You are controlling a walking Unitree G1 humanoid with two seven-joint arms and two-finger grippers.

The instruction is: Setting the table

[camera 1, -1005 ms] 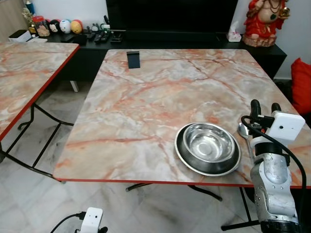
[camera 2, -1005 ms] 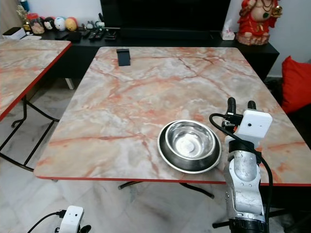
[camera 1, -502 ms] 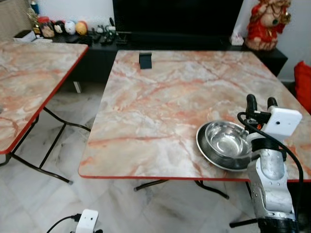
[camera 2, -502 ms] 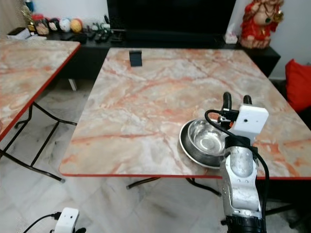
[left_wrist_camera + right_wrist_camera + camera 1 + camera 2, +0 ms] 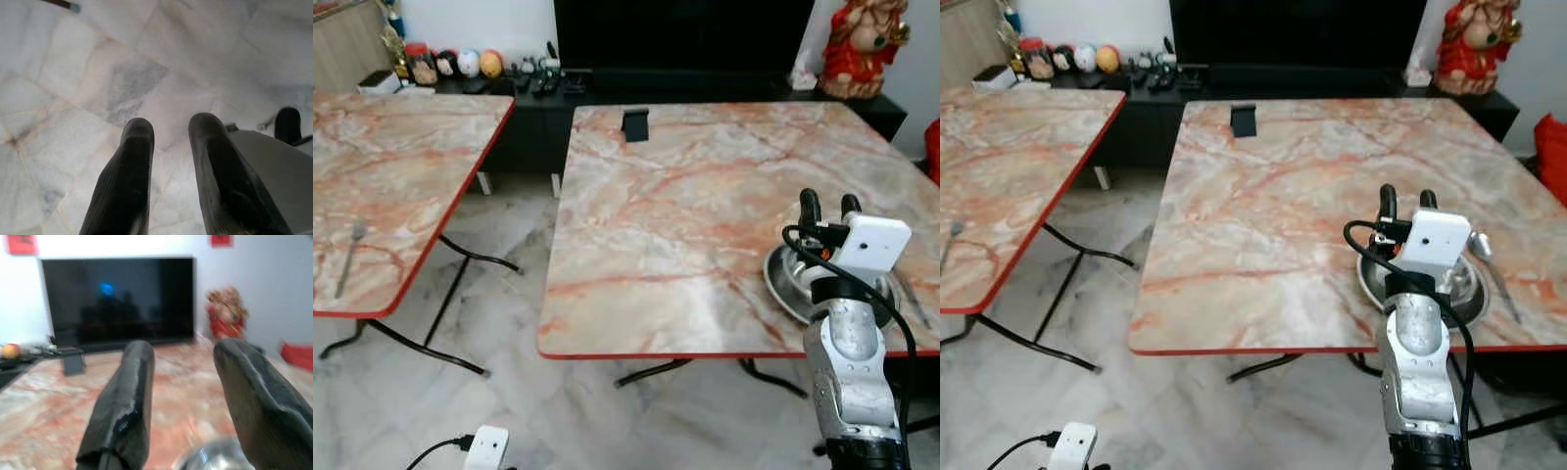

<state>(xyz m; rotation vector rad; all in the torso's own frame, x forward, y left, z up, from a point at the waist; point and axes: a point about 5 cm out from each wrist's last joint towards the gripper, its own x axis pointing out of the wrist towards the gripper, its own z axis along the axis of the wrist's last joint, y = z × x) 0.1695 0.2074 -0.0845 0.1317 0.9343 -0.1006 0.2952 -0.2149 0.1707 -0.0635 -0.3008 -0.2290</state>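
Observation:
A steel bowl [image 5: 1465,278] sits in a steel plate [image 5: 781,280] near the front right edge of the marble table [image 5: 705,196]. A spoon [image 5: 1482,247] lies just right of them. My right gripper [image 5: 822,208] is raised in front of the bowl, fingers pointing forward, open and empty. The right wrist view looks between its fingers [image 5: 122,406] across the table, with the bowl's rim [image 5: 210,458] blurred below. A fork [image 5: 350,257] lies on the second marble table [image 5: 401,166] to the left. My left gripper [image 5: 171,132] hangs open over the floor.
A small black stand [image 5: 634,123] stands at the table's far edge. Behind runs a dark TV console [image 5: 724,83] with remotes, toys and a red statue [image 5: 867,44]. Tiled floor [image 5: 509,323] lies between the two tables, crossed by their folding legs.
The camera has swung left, so the table and bowl slid to the right of the picture and the left table with its fork came into view. My right arm stays raised, open.

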